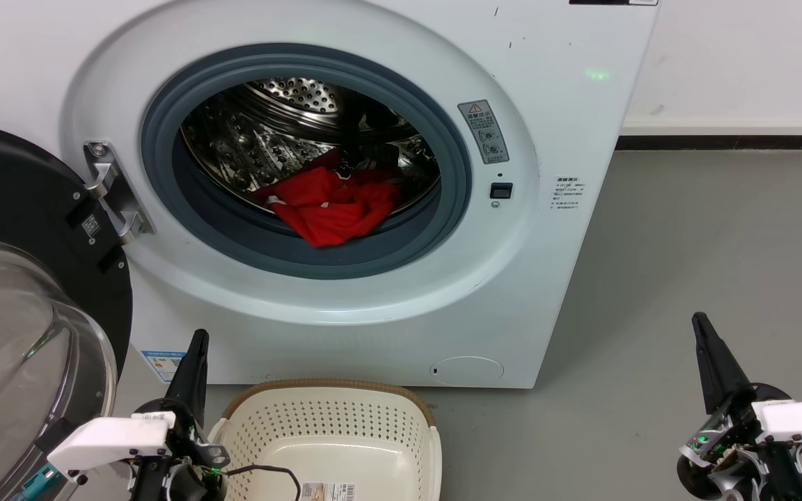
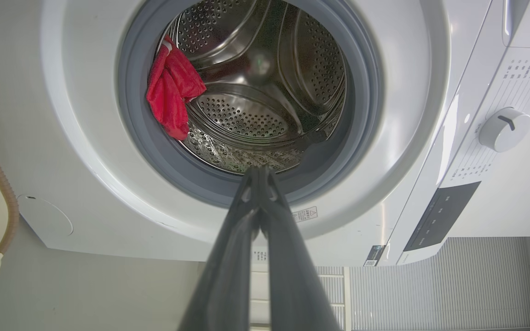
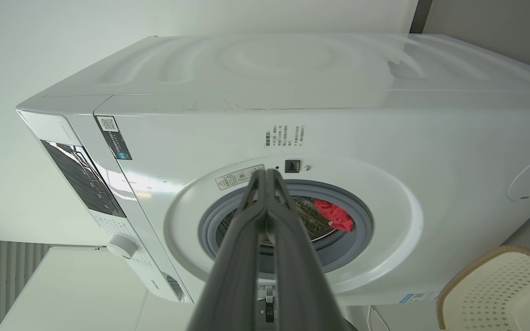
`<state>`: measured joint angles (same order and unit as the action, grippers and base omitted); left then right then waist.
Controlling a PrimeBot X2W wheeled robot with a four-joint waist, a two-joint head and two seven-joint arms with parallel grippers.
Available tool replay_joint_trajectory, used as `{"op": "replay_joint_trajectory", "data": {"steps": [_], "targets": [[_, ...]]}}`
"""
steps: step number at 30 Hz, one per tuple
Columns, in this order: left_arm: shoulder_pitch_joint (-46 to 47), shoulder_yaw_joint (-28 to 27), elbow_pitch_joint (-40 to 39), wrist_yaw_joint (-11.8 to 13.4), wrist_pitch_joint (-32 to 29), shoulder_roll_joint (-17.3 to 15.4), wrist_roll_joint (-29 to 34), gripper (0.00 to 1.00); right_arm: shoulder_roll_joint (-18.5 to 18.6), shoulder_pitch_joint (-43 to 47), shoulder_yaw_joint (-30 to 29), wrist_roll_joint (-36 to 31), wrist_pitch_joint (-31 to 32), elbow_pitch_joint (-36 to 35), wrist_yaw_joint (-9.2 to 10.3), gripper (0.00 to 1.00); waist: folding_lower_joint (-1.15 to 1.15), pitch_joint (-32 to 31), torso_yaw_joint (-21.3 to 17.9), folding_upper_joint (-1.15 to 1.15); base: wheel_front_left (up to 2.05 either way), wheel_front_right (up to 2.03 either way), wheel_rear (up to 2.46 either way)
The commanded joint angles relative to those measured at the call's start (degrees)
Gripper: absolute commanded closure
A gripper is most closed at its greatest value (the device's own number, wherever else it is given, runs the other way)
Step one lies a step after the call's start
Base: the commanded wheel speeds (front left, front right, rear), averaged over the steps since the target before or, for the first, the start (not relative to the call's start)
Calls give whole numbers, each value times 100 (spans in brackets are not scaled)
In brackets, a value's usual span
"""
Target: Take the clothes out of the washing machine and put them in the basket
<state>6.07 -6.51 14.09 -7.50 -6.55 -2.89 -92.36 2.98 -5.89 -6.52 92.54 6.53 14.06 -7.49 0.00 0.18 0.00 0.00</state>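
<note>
My left gripper (image 1: 198,337) and right gripper (image 1: 700,323), both pinched closed and empty, flank the basket (image 1: 331,384); the clothes (image 1: 328,205) lie inside the washing machine (image 1: 373,327).

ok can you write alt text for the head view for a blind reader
Red clothes lie at the front of the drum of an open white washing machine, one edge draped onto the grey seal. A cream basket stands on the floor below it, between the shut left gripper and shut right gripper.
</note>
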Motion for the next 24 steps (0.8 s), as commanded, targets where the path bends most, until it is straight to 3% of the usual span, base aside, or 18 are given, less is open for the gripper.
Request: {"op": "replay_joint_trajectory", "data": {"steps": [1,24], "targets": [[36,-11,-3,-10,-11,5,-9,100,-19,-74,5,-32,2,6,0,100,0,0,0,0,0,0,0],[36,-11,-3,-10,-11,5,-9,100,-19,-73,5,-32,2,6,0,100,0,0,0,0,0,0,0]]}}
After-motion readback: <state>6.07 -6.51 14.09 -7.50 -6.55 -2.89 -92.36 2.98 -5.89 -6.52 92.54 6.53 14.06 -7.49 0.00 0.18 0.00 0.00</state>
